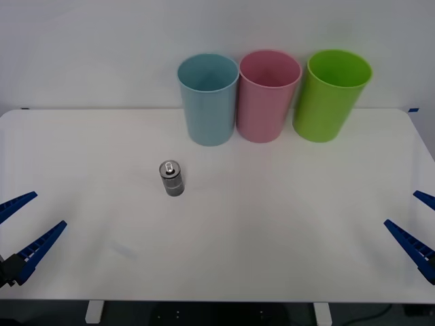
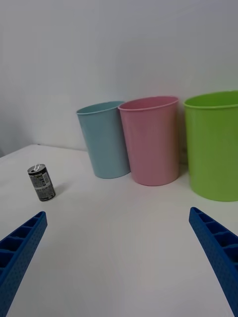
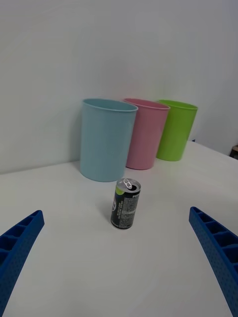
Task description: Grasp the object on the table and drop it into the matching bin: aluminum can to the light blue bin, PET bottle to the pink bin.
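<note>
Can point(image 1: 171, 178) stands upright on the table point(image 1: 285, 224), left of centre, pull tab up, nothing touching it. It sits in front of the light blue bin point(image 1: 209, 99) and slightly to that bin's left, clearly apart from it. Three bins stand in a row along the far edge of the table against the wall: light blue on the left, pink bin point(image 1: 268, 95) in the middle, lime green bin point(image 1: 332, 94) on the right. Blue and pink look touching or just about; green is just beside pink with a small gap. All three upright, open tops. Left gripper point(image 1: 26, 227) is at the near left corner of the table, fingers spread wide, holding nothing, well apart from the can. Right gripper point(image 1: 420, 221) is at the near right edge, fingers also spread, holding nothing, far from the can. From the left wrist view the can point(image 3: 125, 203) is between the two blue fingers' line of sight, ahead of them, with the blue bin point(image 3: 106, 139) behind it. From the right wrist view the can point(image 2: 41, 183) sits off to the side, well clear of the bins.
</note>
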`<state>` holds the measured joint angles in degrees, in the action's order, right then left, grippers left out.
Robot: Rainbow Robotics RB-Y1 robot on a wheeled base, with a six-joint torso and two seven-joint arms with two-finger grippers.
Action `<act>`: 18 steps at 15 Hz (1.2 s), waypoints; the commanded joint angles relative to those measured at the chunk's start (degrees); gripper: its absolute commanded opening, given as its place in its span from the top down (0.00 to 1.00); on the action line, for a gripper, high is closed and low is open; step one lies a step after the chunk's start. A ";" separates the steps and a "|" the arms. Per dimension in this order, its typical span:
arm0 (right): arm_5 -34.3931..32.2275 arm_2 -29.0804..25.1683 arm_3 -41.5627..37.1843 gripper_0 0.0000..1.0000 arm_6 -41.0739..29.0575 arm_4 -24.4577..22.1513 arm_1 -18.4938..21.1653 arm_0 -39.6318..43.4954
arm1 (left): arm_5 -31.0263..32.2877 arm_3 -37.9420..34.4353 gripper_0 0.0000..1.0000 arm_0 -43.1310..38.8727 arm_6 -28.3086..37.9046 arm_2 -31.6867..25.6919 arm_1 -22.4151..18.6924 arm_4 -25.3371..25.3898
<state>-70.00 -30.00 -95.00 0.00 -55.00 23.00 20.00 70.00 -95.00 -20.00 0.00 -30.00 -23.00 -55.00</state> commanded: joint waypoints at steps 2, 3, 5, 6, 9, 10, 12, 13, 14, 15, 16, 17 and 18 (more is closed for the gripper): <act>0.00 0.00 0.00 0.00 0.00 0.00 0.00 0.00 | 0.00 0.00 0.00 0.00 0.00 0.00 0.00 0.00; 0.00 0.00 0.00 0.00 0.00 0.00 0.00 0.00 | -0.04 1.57 0.00 -0.39 0.00 0.29 1.38 0.07; 0.00 0.00 0.00 0.00 0.00 0.00 0.00 0.00 | -0.22 2.28 0.00 -0.13 -0.26 1.00 1.82 1.48; 0.00 0.00 0.00 0.00 0.00 0.00 0.00 0.00 | -0.30 2.36 0.00 -0.13 -0.35 1.44 1.82 1.65; 0.00 0.00 0.00 0.00 0.00 0.00 0.00 0.00 | -0.30 2.36 0.00 -0.48 -0.62 1.52 1.82 1.91; 0.00 0.00 0.00 0.00 0.00 0.00 0.00 0.00 | -0.66 2.36 0.00 -0.92 -0.97 1.52 1.82 1.91; 0.00 0.00 0.00 0.00 0.00 0.00 0.00 0.00 | -0.92 2.36 0.00 -2.15 -1.85 1.44 1.82 1.91; 0.00 0.00 0.00 0.00 0.00 0.00 0.00 0.00 | -1.09 2.36 0.00 -2.94 -2.37 1.52 1.82 1.91; 0.00 0.00 0.00 0.00 0.00 0.00 0.00 0.00 | -1.36 2.36 0.00 -3.64 -2.90 1.70 1.82 1.91; 0.00 0.00 0.00 0.00 0.00 0.00 0.00 0.00 | -1.71 2.28 0.00 -4.43 -3.78 1.88 1.82 1.91; 0.00 0.00 0.00 0.00 0.00 0.00 0.00 0.00 | -2.50 2.36 0.00 -5.22 -6.06 2.23 1.82 1.91; 0.00 0.00 0.00 0.00 0.00 0.00 0.00 0.00 | -3.73 2.36 0.00 -6.10 -7.56 2.49 1.82 1.91; 0.00 0.00 0.00 0.00 0.00 0.00 0.00 0.00 | -4.87 2.36 0.00 -6.72 -8.79 3.02 1.82 1.83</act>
<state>-70.00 -30.00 -95.00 0.00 -55.00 23.00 20.00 65.99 -92.64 -26.24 -7.80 -27.35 -21.18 -53.10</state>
